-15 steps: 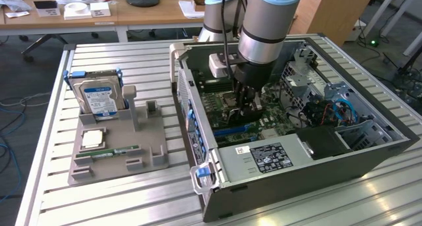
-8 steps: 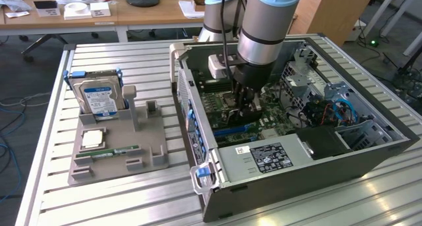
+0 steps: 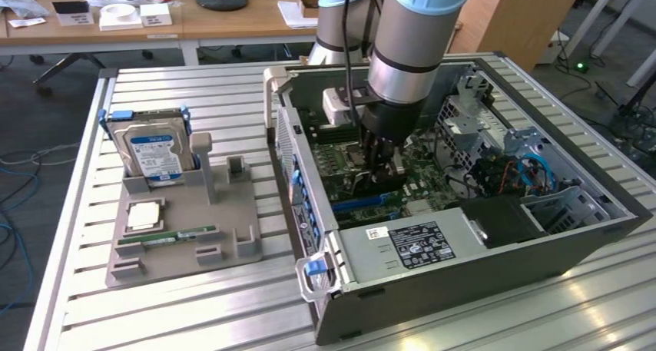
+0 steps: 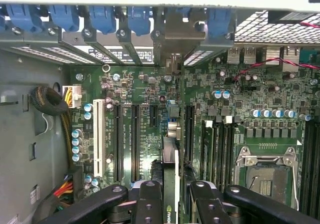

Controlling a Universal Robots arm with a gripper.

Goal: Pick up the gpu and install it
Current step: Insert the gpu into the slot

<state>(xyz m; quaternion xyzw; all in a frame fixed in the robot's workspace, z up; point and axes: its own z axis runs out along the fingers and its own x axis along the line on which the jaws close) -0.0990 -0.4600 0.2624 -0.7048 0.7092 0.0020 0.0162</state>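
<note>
Grip is firm on the card: the gripper [image 4: 172, 204] is closed on the gpu [image 4: 169, 166], whose thin body stands edge-on between the two black fingers [image 4: 149, 201], one pressed to each face. The card hangs over the green motherboard [image 4: 150, 83], parallel to the long black expansion slots [image 4: 135, 139] and just beside them; whether its lower edge sits in a slot cannot be told. In line with the card, a pale metal bracket [image 4: 176, 33] stands at the row of rear openings with blue latches [image 4: 102, 16]. A white slot [image 4: 99, 136] lies beyond the black ones, and the open CPU socket [image 4: 265, 176] lies on the card's other side. In the exterior view the arm [image 3: 410, 51] reaches straight down into the open computer case [image 3: 492, 266], which lies on its side on the slatted metal table [image 3: 184, 97], and the gripper is low over the board near the case's middle. From the gripper, the labelled power supply [image 3: 415, 245] is at five o'clock. At nine o'clock from the case, well apart from the gripper, a grey holder [image 3: 236, 240] carries a silver hard drive [image 3: 154, 153] upright at its twelve o'clock end, with a square chip [image 3: 144, 215] and a green RAM stick [image 3: 164, 237] lying flat toward six o'clock.
</note>
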